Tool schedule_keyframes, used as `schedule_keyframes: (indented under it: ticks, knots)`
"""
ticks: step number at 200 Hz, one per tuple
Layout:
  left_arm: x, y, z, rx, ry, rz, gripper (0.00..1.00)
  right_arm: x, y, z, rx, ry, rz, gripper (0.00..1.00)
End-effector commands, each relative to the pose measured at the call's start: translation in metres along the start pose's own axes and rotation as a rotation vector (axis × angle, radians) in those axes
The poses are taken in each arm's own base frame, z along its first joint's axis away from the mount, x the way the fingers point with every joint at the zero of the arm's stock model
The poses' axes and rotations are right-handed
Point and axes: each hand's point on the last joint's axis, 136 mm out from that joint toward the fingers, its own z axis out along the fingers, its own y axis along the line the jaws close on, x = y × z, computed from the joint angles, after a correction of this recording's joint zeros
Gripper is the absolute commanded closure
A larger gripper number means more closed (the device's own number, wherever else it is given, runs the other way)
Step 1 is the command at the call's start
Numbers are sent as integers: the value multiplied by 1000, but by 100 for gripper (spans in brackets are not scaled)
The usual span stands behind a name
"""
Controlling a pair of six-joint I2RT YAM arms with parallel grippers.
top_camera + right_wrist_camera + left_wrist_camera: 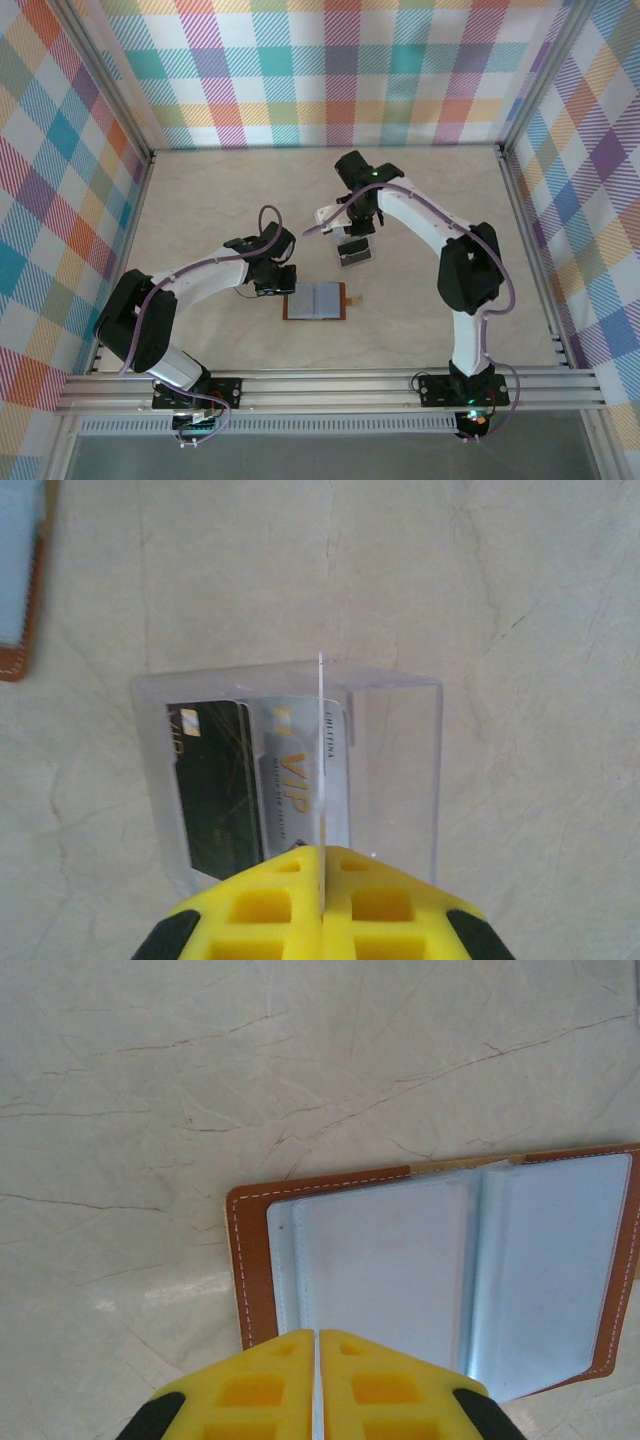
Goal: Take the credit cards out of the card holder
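1. Left gripper (pixel 316 1342): jaws together, nothing visible between them; poised at the far left corner of the open brown card holder (pixel 250 1260), clear sleeves (pixel 400 1270) up.
2. Right gripper (pixel 322 855): clamped on 1 thin card (pixel 321 760), edge-on above the clear tray (pixel 400 705); 2 cards inside: dark card (pixel 215 780), silver VIP card (pixel 290 780).

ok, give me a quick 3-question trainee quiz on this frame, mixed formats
1. True or false: the card holder lies open on the table.
2. What is the right gripper holding at the clear tray? A) a thin card, seen edge-on B) the card holder C) nothing
3. Fill in: the silver card inside the tray reads ____.
Key: 1 true; 2 A; 3 VIP.
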Motion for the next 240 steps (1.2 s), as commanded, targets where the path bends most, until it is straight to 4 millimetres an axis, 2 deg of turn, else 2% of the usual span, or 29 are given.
schedule_keyframes:
  ticks: [1, 44, 81, 140, 162, 201, 240]
  knots:
    - [5, 9, -6, -22, 10, 4, 90, 12, 11, 3, -79, 38, -61, 100]
    - [5, 10, -6, -21, 20, 7, 90, 22, 14, 17, -149, 65, -42, 100]
    - [5, 9, -5, -15, 26, 3, 90, 22, 14, 20, -158, 63, -38, 100]
    - [2, 5, -4, -1, 37, 6, 90, 17, 3, 2, -122, 51, -33, 100]
    - [-1, 3, -5, 5, 35, 6, 90, 15, -7, -4, -87, 48, -27, 100]
    - [-2, 3, -4, 0, 40, 10, 90, 18, -22, 3, -50, 66, -46, 100]
    - [-1, 5, -1, -9, 46, 9, 90, 22, -24, 21, -75, 78, -48, 100]
